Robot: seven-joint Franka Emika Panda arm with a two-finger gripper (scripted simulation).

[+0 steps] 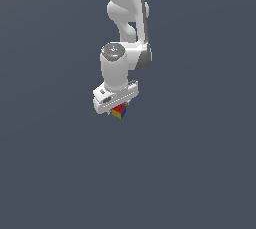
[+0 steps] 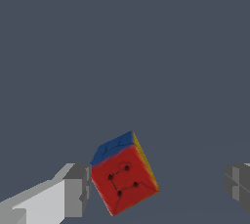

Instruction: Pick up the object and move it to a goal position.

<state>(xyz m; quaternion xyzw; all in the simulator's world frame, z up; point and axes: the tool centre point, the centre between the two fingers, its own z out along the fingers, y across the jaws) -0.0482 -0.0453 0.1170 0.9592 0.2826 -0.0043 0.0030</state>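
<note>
The object is a tiny cube with red, blue and yellow faces, peeking out just under the white gripper in the exterior view. In the wrist view the object shows a large red face, a blue face and a thin yellow edge, turned askew to the fingers. My gripper stands open around it. One grey finger is right against the cube's side; the other finger is well apart from it. The cube is far narrower than the gap between the fingers.
A plain dark grey surface fills both views. The white arm comes down from the top of the exterior view.
</note>
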